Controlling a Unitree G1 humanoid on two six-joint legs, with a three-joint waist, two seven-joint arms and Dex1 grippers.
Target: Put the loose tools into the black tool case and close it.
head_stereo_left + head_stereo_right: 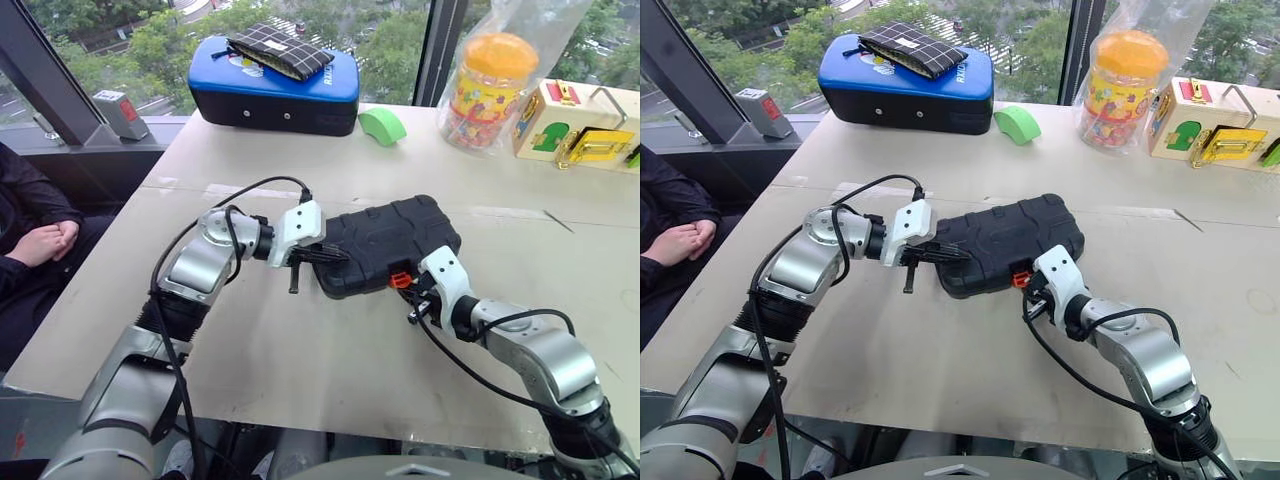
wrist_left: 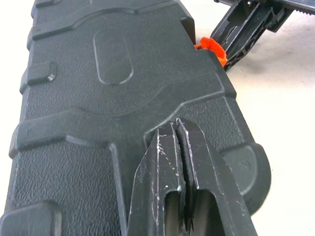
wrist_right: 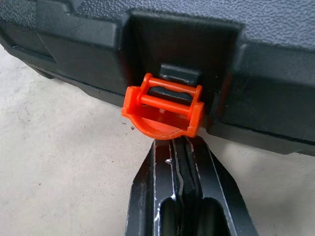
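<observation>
Pressing together with nothing between them, the right fingers [image 3: 183, 147] sit directly beneath the orange latch [image 3: 164, 105], tips touching its lower lip. The left fingers [image 2: 179, 147], likewise pressed together and empty, rest on the ribbed lid of the black tool case [image 1: 385, 243] at its left end. The case lies closed on the counter [image 1: 300, 350], lid up. Beyond it, near the window, sits a blue-topped case [image 1: 275, 85].

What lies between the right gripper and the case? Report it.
The orange latch. In the right wrist view the shut right gripper has its tips right under the latch, which hangs from the front edge of the closed case.
</observation>
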